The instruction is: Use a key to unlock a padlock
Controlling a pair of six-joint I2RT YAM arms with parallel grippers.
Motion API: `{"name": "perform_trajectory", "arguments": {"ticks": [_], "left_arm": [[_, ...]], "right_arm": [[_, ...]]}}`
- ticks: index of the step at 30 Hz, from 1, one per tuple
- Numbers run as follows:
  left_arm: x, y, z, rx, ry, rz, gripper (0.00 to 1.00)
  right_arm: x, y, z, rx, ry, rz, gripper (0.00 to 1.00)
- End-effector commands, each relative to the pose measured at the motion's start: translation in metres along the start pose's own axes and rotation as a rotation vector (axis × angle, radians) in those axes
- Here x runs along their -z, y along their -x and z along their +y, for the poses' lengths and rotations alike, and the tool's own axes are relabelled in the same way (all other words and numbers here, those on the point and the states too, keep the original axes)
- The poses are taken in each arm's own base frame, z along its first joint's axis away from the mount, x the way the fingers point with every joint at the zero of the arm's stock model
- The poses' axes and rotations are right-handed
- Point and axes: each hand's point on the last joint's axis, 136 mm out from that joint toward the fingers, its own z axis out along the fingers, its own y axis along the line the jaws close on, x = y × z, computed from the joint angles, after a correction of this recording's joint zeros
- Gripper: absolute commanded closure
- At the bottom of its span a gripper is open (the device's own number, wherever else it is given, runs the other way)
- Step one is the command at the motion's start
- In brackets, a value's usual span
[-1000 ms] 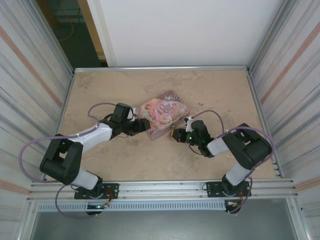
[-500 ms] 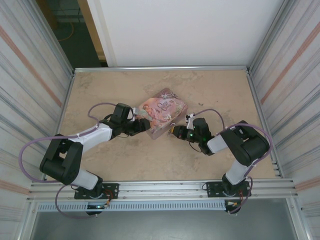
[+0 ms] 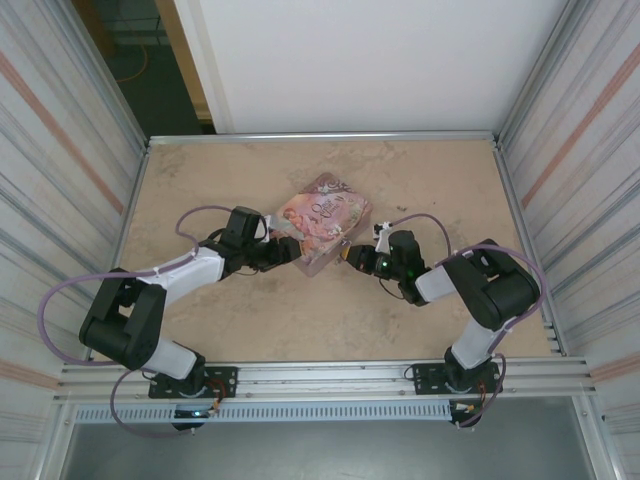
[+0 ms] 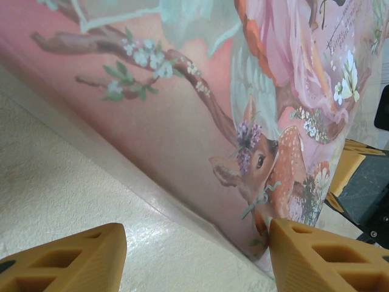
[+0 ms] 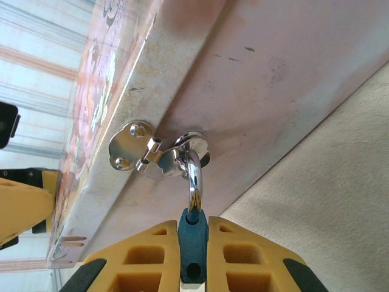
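The padlock [image 5: 193, 243] has a small blue-teal body and a silver shackle [image 5: 193, 176]. The shackle is hooked through the metal hasp [image 5: 135, 146] on the side of a pink pictured tin [image 5: 255, 73]. My right gripper [image 5: 193, 228] is shut on the padlock's body, at the tin's right side [image 3: 352, 260]. My left gripper [image 3: 292, 252] stands open at the tin's front corner [image 4: 182, 121]. One of its yellow fingers [image 4: 322, 255] is against that corner, and bare table lies between the jaws. The key is out of view.
The tin [image 3: 322, 222] lies mid-table on the beige tabletop [image 3: 430, 180]. Striped, curtain-like walls [image 3: 575, 200] close in the left and right sides. An aluminium rail [image 3: 320, 375] runs along the near edge by the arm bases.
My right gripper has moved a little away from the bases with the padlock. The tin has shifted slightly the same way. The left arm has stayed put.
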Motion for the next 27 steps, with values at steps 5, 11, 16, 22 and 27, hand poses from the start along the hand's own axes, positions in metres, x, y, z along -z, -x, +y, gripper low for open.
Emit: {"name": "perform_trajectory", "arguments": {"ticks": [5,11,16,22,27], "left_arm": [[-0.002,-0.028,0.039,0.066,0.130,0.075,0.37],[-0.002,-0.028,0.039,0.067,0.133,0.077,0.37],[-0.001,-0.027,0.040,0.069,0.133,0.075,0.37],[0.000,-0.024,0.040,0.074,0.129,0.068,0.37],[0.003,-0.014,0.041,0.090,0.115,0.046,0.37]], "right_arm": [[0.001,0.049,0.012,0.042,0.049,-0.148,1.00],[0.001,0.055,0.007,0.042,0.041,-0.155,1.00],[0.001,0.060,0.004,0.045,0.038,-0.161,1.00],[0.006,0.063,0.000,0.057,0.016,-0.165,1.00],[0.015,0.062,-0.003,0.086,-0.030,-0.161,1.00]]}}
